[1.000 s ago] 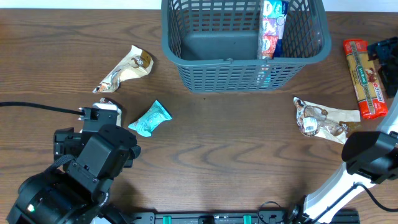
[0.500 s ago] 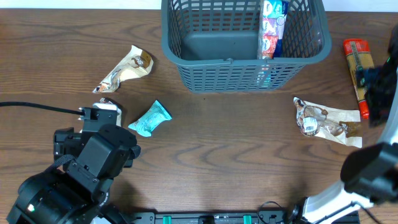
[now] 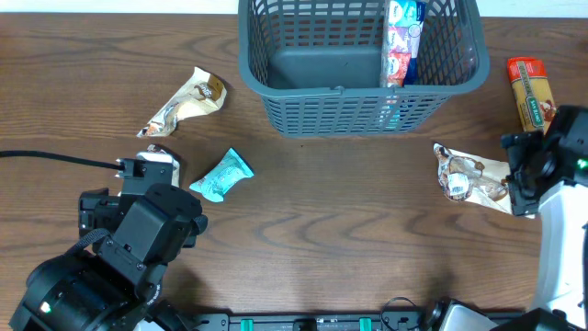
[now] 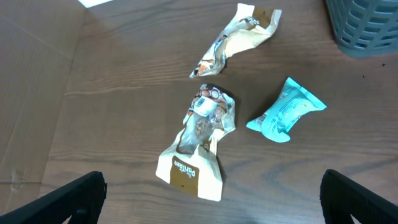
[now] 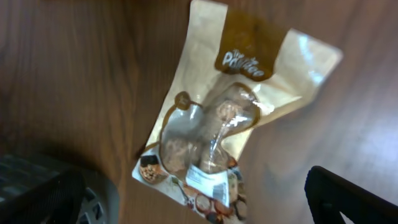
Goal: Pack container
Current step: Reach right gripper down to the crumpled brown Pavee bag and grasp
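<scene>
hovering: right gripper (image 5: 200,202) over tan packet (image 5: 214,124) | brown label script blurred

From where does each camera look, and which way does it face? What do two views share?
Overhead: above the table, facing straight down on the container; left arm and right arm show.
Left wrist: on the left arm, facing down at the teal packet and a beige packet; open fingers at the bottom corners.
Right wrist: facing down at the right beige packet; open fingers at the bottom corners.
Shared: overhead also shows the teal packet and the right beige packet.
</scene>
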You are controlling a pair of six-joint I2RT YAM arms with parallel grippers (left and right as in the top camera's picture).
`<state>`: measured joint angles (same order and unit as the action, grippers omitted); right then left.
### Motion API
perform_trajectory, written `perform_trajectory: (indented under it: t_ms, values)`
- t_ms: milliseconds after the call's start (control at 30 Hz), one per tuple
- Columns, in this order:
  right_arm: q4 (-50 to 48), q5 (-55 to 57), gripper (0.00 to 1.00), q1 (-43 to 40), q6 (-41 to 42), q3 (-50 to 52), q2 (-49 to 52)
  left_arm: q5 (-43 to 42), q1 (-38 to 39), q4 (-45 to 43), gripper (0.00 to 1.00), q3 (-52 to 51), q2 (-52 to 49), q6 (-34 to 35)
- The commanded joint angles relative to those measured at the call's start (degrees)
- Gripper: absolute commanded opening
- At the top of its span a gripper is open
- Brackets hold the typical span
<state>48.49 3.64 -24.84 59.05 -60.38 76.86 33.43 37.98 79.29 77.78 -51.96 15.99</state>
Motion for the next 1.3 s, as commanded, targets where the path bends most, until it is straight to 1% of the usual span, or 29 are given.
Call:
perform_trajectory:
  t_ms: [0,133,400,500,667,867,1100,1267]
  values:
    - [-3.3,-4.07,0.99,-0.57,4.09,5.07,1.2,0.68,-0.2,0.15,0.99,1.09,0.0,-0.96]
    - [-3.91,-2.4,0.99,-0.59,12.94,6.75,3.28,0.68,-0.2,0.13,0.99,1.09,0.0,-0.96]
    - [-3.87,-0.22,0.99,-0.66,24.02,6.75,5.75,0.68,-0.2,0.13,0.99,1.09,0.0,-0.96]
    - [-3.98,-0.24,0.99,-0.66,26.64,6.75,7.41,0.68,-0.2,0.13,0.99,1.09,0.0,-0.96]
    - [-4.17,-0.66,0.99,-0.7,28.65,6.75,11.47,0.68,-0.2,0.13,0.99,1.09,0.0,-0.96]
    - [-5.29,-0.96,0.99,-0.7,28.81,6.73,15.67,0.68,-0.2,0.13,0.99,1.09,0.0,-0.96]
    - [-12.09,-2.23,0.99,-0.74,28.57,6.71,17.75,0.68,-0.2,0.13,0.99,1.09,0.0,-0.96]
    - [-13.64,-2.8,0.99,-0.74,28.83,6.12,18.84,0.68,-0.2,0.13,0.99,1.09,0.0,-0.96]
